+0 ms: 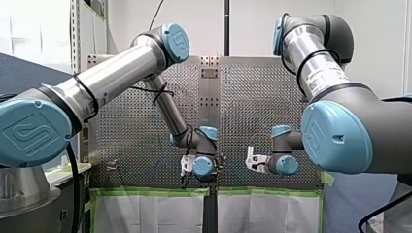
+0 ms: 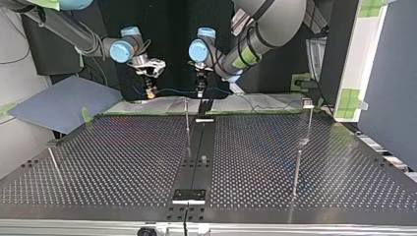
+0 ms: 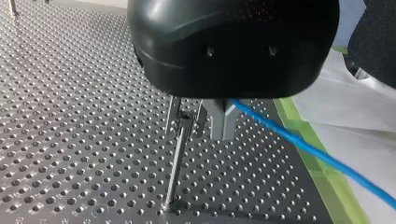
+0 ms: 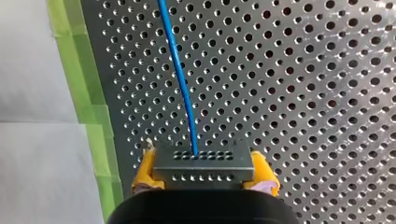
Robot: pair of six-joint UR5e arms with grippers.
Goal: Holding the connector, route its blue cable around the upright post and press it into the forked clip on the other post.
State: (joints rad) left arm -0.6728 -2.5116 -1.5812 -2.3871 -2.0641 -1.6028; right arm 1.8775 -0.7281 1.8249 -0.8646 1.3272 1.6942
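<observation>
Right gripper (image 4: 201, 176): yellow-padded fingers clamped on the connector (image 4: 201, 163), low over the surface (image 4: 303, 93), near its edge. The cable (image 4: 180, 70) runs ahead from it, fairly straight.

Left gripper (image 3: 222, 133): fingers pinch the cable just beside a post (image 3: 176, 158).

Risks:
- The fingers sit so close to the post that a swing round it could knock or bend it.
- Little slack shows between the arms, so pulling round could drag the cable through the pinch or tug the connector askew.
- On too high a pass, the cable slips over the post top.
</observation>
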